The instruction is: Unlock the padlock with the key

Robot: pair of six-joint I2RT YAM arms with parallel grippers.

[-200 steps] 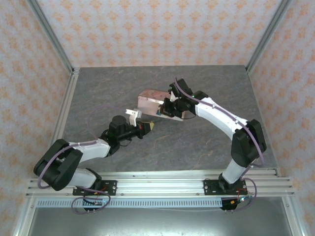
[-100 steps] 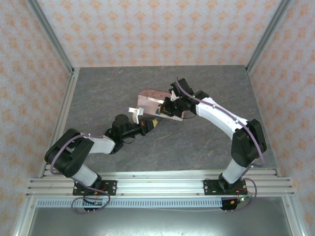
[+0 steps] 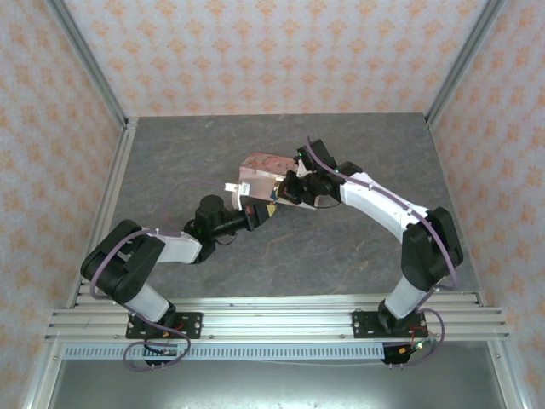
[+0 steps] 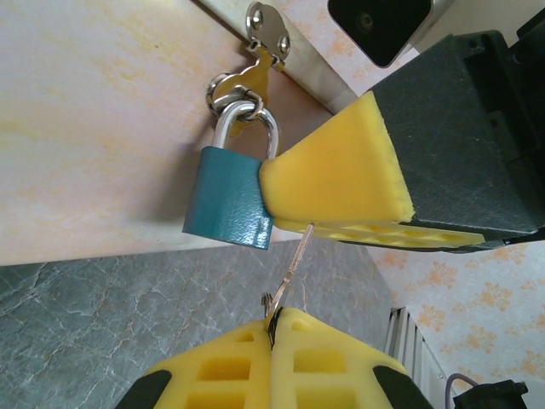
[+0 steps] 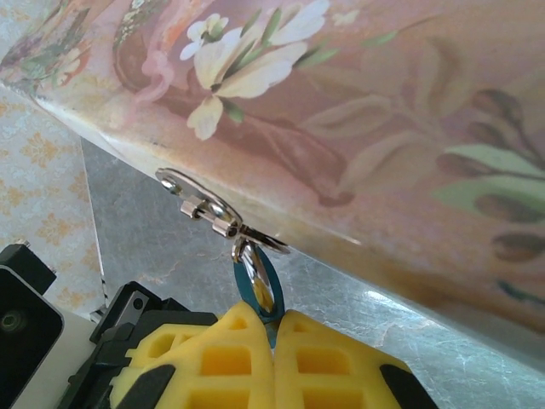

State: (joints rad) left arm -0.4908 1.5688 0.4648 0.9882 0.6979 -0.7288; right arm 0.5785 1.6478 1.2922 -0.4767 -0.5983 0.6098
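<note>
- The left gripper (image 4: 274,319) has its jaws pressed fully together on the head of the key (image 4: 291,262). The thin blade points up toward the bottom of the padlock (image 4: 228,200).
- The teal padlock hangs by its shackle (image 4: 247,128) from the hasp (image 4: 266,34) on the wall of the pink tin box (image 4: 94,111), well above the tabletop (image 4: 102,315).
- The right gripper (image 5: 274,332) has its jaws closed on the padlock body to steady it. In its own wrist view a sliver of teal shows between the yellow pads (image 5: 230,358).
- The step in hand looks like seating the key. Its tip disappears at the seam under the right gripper's pad, so I cannot tell whether it has entered the keyway.
- To do it well, keep the blade in line with the lock body and push straight. Turn only once it is fully in, with the right grip holding against the twist.
- In the way:
  - The right pad crowds the lock's underside.
  - The tin wall sits close behind and would limit wrist roll.
  - The slim blade could bend or slip.
  - The lock can swing on its ring.
</note>
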